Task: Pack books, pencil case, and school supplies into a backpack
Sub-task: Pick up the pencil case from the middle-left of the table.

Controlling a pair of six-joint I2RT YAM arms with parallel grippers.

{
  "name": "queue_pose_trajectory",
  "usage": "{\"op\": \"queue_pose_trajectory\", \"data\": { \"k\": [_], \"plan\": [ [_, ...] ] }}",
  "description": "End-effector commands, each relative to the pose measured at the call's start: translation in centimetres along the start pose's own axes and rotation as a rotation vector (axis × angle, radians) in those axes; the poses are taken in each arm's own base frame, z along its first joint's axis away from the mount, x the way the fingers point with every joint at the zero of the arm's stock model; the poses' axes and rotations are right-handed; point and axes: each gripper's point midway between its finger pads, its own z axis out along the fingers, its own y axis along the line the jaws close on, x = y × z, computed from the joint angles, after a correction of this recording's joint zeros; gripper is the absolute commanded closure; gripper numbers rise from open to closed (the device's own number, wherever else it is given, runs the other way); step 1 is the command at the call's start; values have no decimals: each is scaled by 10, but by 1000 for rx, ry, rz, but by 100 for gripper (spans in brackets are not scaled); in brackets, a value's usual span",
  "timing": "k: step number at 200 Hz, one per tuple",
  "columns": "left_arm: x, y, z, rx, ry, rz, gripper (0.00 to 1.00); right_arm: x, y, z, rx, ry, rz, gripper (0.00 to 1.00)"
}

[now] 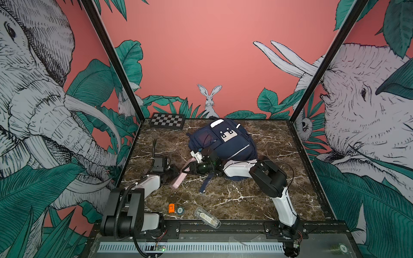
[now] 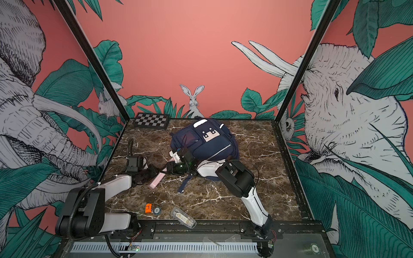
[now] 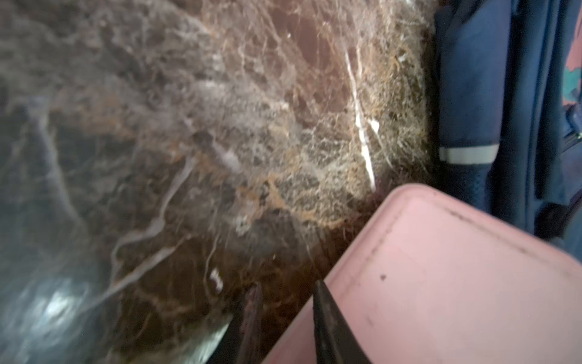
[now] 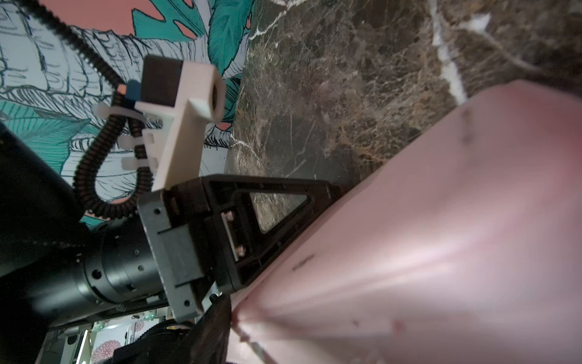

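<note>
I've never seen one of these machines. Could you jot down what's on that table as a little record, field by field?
backpack: lying front up, back middle of the table
case: pink, just front-left of the backpack
left jaws: clamped on the case's edge
right jaws: at the case, grip unclear
chessboard: far left corner
front edge: orange block, round chip, clear box
books: none in view

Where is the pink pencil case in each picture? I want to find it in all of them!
In both top views: the pink pencil case slants near the middle, just in front of the backpack, between the arm ends.
Left wrist view: huge and close, the backpack's edge beside it.
Right wrist view: huge and close, marble behind it.
Shared landmark: the brown marble table, in all four.
</note>
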Motion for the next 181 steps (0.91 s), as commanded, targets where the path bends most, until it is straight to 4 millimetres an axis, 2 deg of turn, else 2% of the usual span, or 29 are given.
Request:
{"op": "queue_pose_trajectory", "data": {
  "k": [1,48,66,120,147,168,181],
  "plan": [
    [50,15,-6,-52,167,-14,70,2,-23,0,70,-51,43,41],
    [59,12,-9,-43,174,-5,69,9,-36,-4,120,-52,85,40],
    [62,12,-7,-39,177,-5,69,8,-36,-1,112,-47,71,45],
    [65,10,3,-33,204,-3,69,3,-16,11,-30,-26,68,56],
    [57,4,-2,-35,187,20,67,2,-5,4,-62,-21,49,69],
    [45,-3,-10,-35,159,56,65,-7,7,-7,-94,-30,26,83],
    [37,-9,-18,-32,140,79,62,-13,18,-16,-123,-42,8,89]
  ]
}}
